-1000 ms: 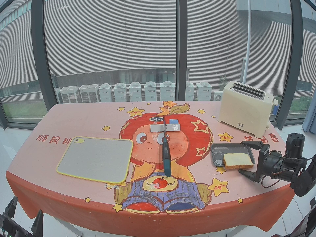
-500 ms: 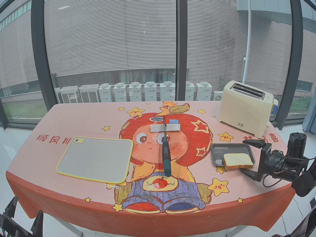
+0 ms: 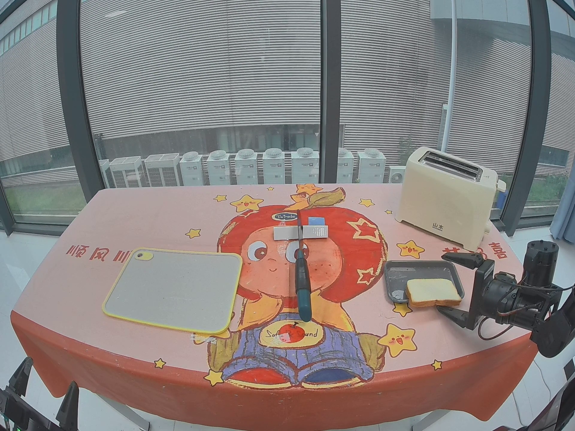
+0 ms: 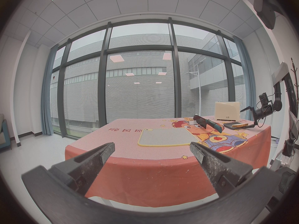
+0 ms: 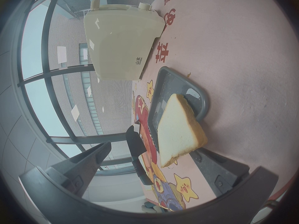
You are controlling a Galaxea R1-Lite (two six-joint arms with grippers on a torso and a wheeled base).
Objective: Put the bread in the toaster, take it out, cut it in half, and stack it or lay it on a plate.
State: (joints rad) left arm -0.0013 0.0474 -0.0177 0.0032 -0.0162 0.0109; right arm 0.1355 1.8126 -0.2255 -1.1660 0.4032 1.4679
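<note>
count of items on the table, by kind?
bread slice: 1
tray: 1
toaster: 1
knife: 1
cutting board: 1
knife rest: 1
Total: 6

soft daylight through the windows (image 3: 203, 73); faint shadows; wrist-view edges bend, seemingly darkened
</note>
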